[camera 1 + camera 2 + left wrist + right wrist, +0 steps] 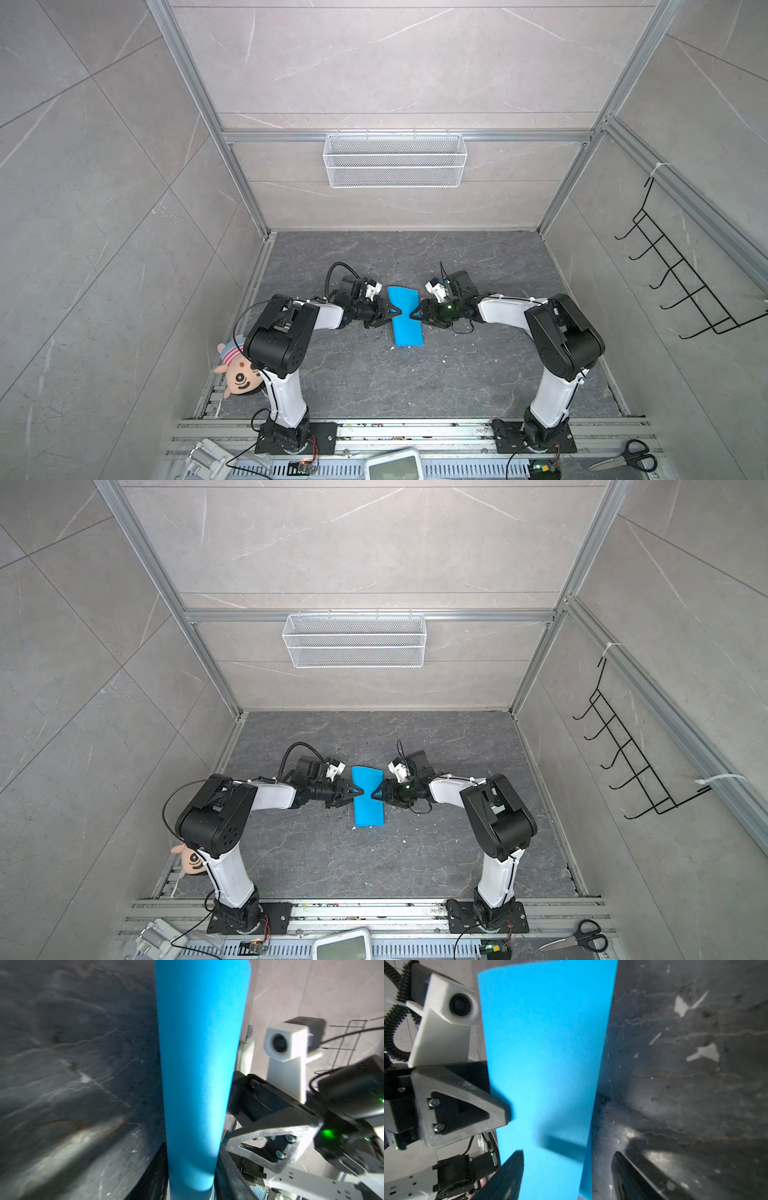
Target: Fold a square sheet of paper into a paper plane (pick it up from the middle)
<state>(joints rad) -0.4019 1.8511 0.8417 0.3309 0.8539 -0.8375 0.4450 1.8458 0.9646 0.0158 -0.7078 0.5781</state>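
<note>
Sheet (pixel 406 328) | left end effector (pixel 399 311) pinching it | right end effector (pixel 413 315) wide | scissors (pixel 622 459) well apart

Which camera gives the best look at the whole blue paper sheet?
A top view: both show the blue paper sheet complete, all four corners visible. The wrist views give only close stretches of it, cropped by the frame.

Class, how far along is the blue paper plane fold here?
Done: the square sheet of paper looks doubled into a narrow strip, the bend rounded, not creased. In hand: left gripper and right gripper flank its middle; the right's jaws stand open. To do: creasing, nose and wing folds.
</note>
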